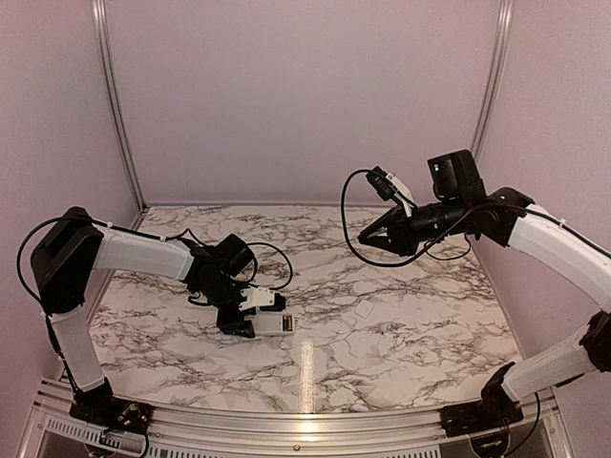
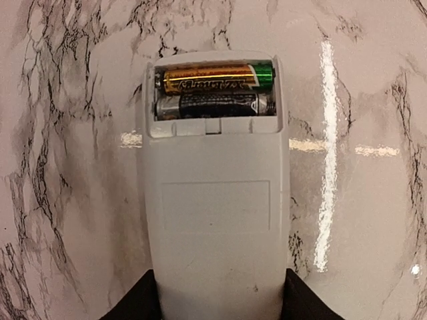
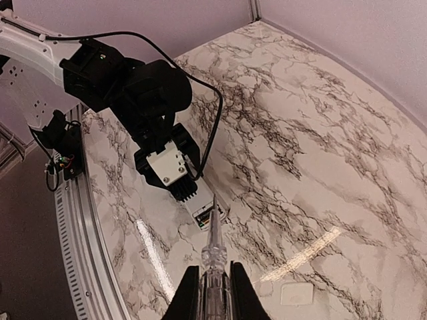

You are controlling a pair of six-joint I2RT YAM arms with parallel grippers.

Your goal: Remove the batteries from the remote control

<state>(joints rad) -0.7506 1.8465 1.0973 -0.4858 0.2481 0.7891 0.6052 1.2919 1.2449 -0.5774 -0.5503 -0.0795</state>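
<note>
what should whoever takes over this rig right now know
Left claw: its fingers sit against both sides of the near end of the remote control. The remote lies on the table, compartment side up.
Right claw: shut on a clear tool, raised above the table, far from the remote, tip aimed toward it.
Batteries: both in the open compartment, side by side.
Cover piece: loose on the table, apart from the remote.
Done: cover off.
Left: get both batteries out; neither has been lifted.
</note>
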